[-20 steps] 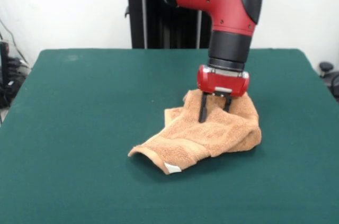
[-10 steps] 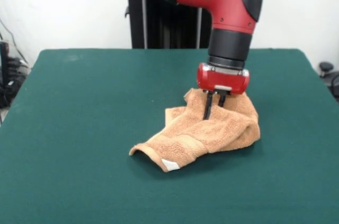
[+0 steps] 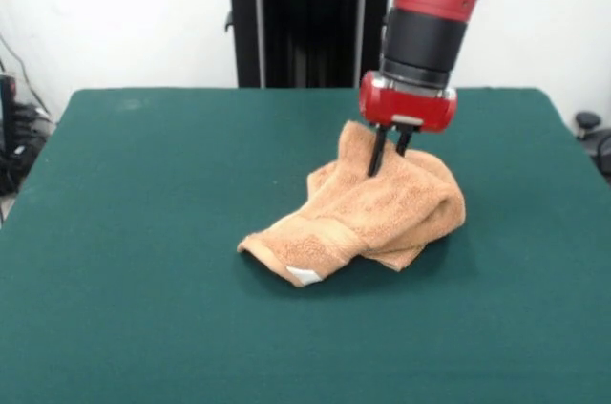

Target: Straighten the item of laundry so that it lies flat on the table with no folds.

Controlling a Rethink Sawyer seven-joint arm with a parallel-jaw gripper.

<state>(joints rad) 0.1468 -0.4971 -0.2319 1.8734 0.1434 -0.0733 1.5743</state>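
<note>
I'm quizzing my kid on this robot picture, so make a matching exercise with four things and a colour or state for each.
Things:
1. towel
2. table
3. pincer
4. care tag

States:
A. dark green
B. white
C. shut on cloth
D. orange-tan, bunched and partly lifted

Pairs: 1-D, 2-A, 3-C, 4-B

Nothing here can be read — no words, numbers, brand marks or signs. The one likely carrier of print is the white care tag [image 3: 304, 276] at the near corner of the towel [image 3: 368, 213], and it shows only as a blank pale patch, too small to make out any lettering. The red arm [image 3: 420, 3] above the towel bears no legible label — nor does the dark tabletop [image 3: 143, 232].
</note>
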